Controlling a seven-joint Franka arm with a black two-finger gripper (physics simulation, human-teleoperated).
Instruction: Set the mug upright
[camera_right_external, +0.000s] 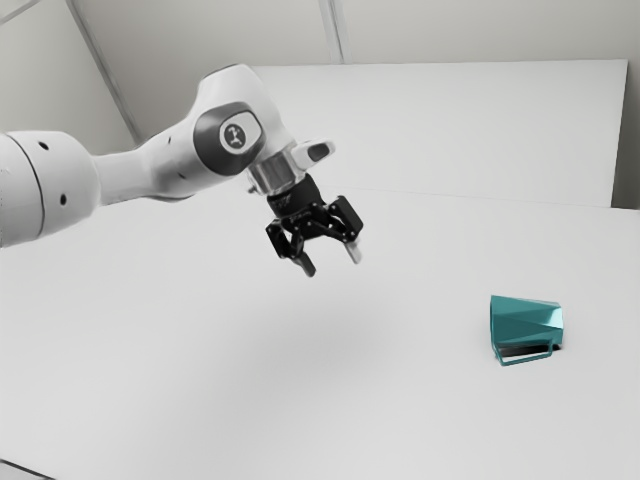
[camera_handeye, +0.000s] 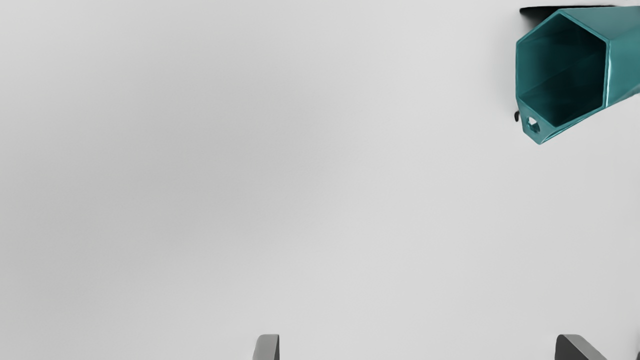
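My gripper (camera_right_external: 332, 262) hangs above the table, open, with nothing between its fingers. A teal, many-sided mug (camera_right_external: 525, 322) lies on its side toward the exterior view's right, well apart from the gripper. Its mouth faces the exterior view's left, toward the arm, and its handle is on the side nearest the exterior camera. In the wrist view the mug (camera_handeye: 622, 65) shows its hollow six-sided mouth, with part of its body cut off by the picture's edge; the gripper (camera_handeye: 417, 347) has its two tips wide apart there.
The white table (camera_right_external: 400, 400) stretches under the arm and around the mug. Behind it stands a pale panel (camera_right_external: 470, 130) against the wall. A dark thin edge (camera_right_external: 25, 470) crosses the exterior view's lower left corner.
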